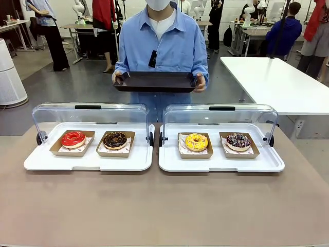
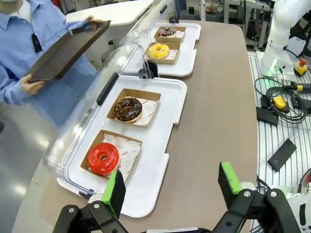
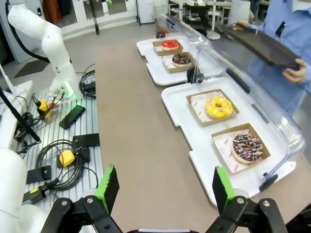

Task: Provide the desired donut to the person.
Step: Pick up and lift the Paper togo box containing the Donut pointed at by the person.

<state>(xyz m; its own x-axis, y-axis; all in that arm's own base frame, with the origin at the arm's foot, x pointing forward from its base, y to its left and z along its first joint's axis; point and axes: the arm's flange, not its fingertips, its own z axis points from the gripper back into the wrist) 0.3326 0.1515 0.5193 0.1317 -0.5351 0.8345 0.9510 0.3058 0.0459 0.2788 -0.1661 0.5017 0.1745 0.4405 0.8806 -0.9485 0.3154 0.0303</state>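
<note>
Across mid-frame of the front view, the red donut [image 1: 73,138], chocolate donut [image 1: 114,139], yellow donut [image 1: 196,141] and sprinkled donut [image 1: 238,140] sit in their boxes. At upper centre, the person [image 1: 162,46] holds an empty dark tray [image 1: 156,81]. The left gripper [image 2: 171,178] and right gripper [image 3: 164,178] gape wide, holding nothing, so delivery is not yet begun.

Has a glossy grey floor [image 1: 82,85]; holds a white table [image 1: 277,82] at right, more desks [image 1: 11,24] farther back, a white ribbed cylinder [image 1: 7,82] at left.

Brown table [image 1: 154,211] in front of me, white table [image 1: 272,82] behind it, far right. Black cables [image 2: 272,90] and yellow button box [image 2: 279,102] lie on slatted rack [image 2: 299,133] beside me.
</note>
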